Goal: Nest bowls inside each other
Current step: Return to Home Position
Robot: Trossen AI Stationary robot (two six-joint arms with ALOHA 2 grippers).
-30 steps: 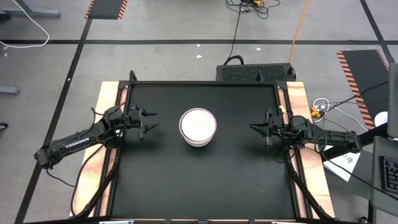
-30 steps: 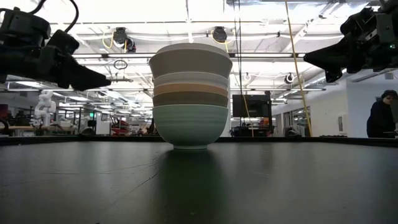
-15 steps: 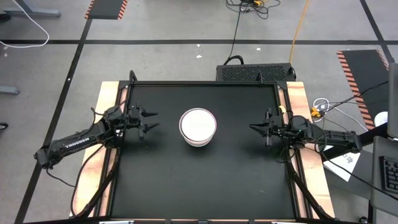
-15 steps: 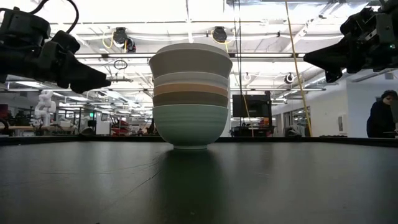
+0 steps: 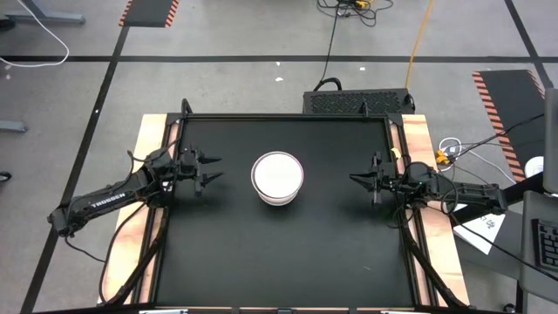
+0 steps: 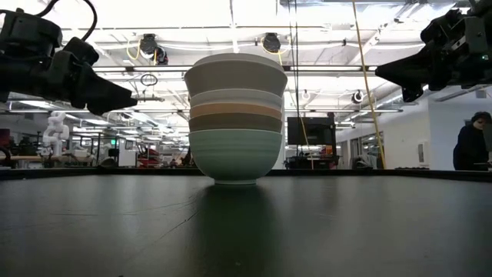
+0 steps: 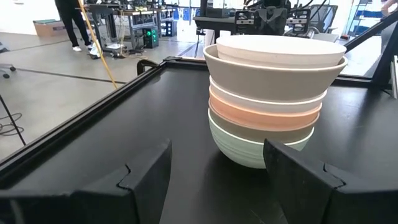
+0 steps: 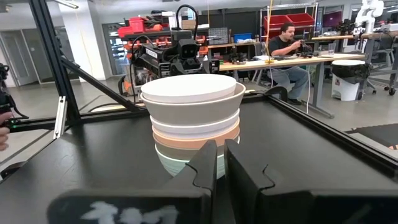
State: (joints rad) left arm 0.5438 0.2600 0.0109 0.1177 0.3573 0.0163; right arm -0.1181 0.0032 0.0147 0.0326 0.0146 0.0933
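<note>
The bowls stand nested in one stack (image 5: 277,178) at the table's middle, with the mint green bowl's foot (image 6: 234,180) on the black mat. Above it sit olive-grey, salmon-orange, white and beige-grey bowls, and a white bowl (image 7: 280,46) is on top. My left gripper (image 5: 209,169) hovers open to the left of the stack and clear of it, its fingers wide apart in the left wrist view (image 7: 217,174). My right gripper (image 5: 356,179) hovers slightly open to the right of the stack, fingers close together (image 8: 221,168) and pointing at it.
The black mat (image 5: 279,253) lies bare around the stack, framed by black rails (image 5: 288,118) and wooden side strips (image 5: 418,139). Beyond the table, a person sits at a desk (image 8: 287,46) and another stands at the room's right (image 6: 470,142).
</note>
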